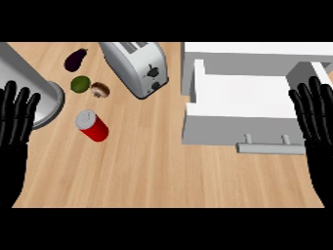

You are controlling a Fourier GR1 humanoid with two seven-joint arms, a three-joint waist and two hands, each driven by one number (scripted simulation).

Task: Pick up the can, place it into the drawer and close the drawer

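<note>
Can on the wood counter, left of the open white drawer, below the toaster. Both hands flat, fingers straight, holding nothing: left hand, right hand. Best taken with the nearer left hand, wrapping the can's red middle, then carried right over the drawer's wall.

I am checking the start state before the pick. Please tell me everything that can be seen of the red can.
The can is a small cylinder with a red body and a silver-grey top, metallic in look. It appears upright on the wooden counter, seen from above and so appearing tilted. It is left of centre, below the green fruit, to the right of a grey appliance. No hand touches it.
</note>
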